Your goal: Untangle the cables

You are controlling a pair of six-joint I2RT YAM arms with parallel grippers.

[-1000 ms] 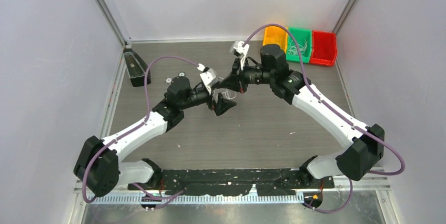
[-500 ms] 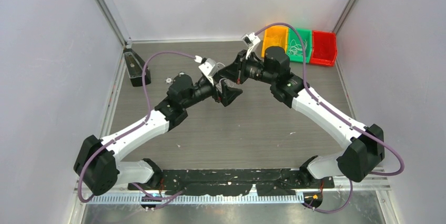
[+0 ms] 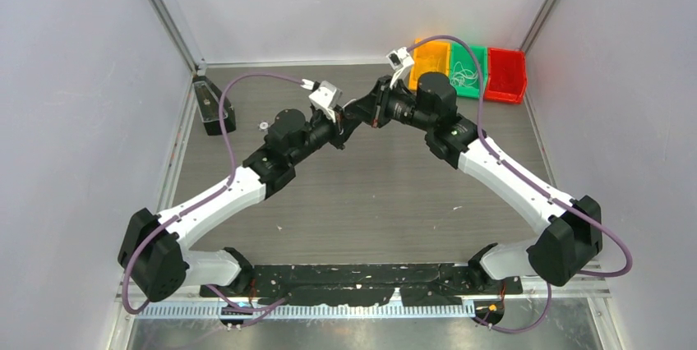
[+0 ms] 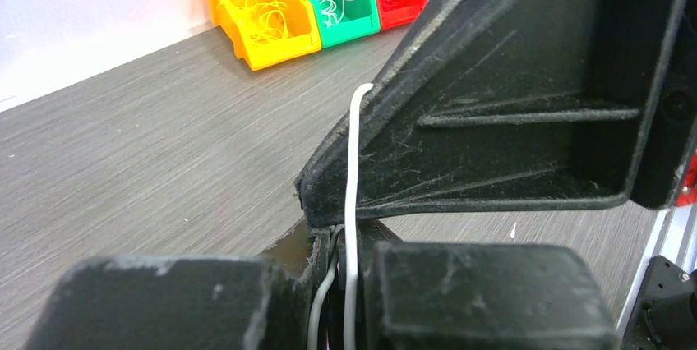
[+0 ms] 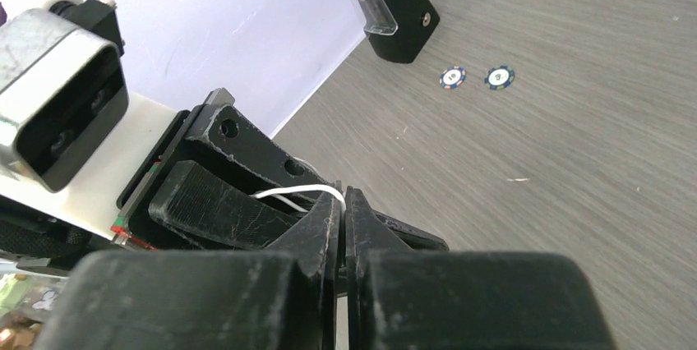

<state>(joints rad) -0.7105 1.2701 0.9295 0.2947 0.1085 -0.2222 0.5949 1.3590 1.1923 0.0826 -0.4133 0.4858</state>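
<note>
A thin white cable [image 4: 353, 161] is stretched short between my two grippers, which meet tip to tip above the back middle of the table. My left gripper [image 4: 345, 239] [image 3: 339, 126] is shut on the white cable, with a second, greyer strand beside it in the jaws. My right gripper [image 5: 341, 202] [image 3: 362, 113] is shut on the same cable [image 5: 296, 194], which arches out of its tips toward the left fingers [image 5: 222, 194]. From above, the cable is hidden between the two heads.
Three bins stand at the back right: yellow [image 3: 429, 58] with yellow wires, green [image 3: 470, 62] with white wires, and red [image 3: 505, 75]. A black stand [image 3: 212, 108] sits at the back left wall, with two small round chips [image 5: 452, 77] near it.
My left gripper, wide open a second ago, has shut on the white cable. Both grippers have shifted toward the back of the table and closed up against each other.
</note>
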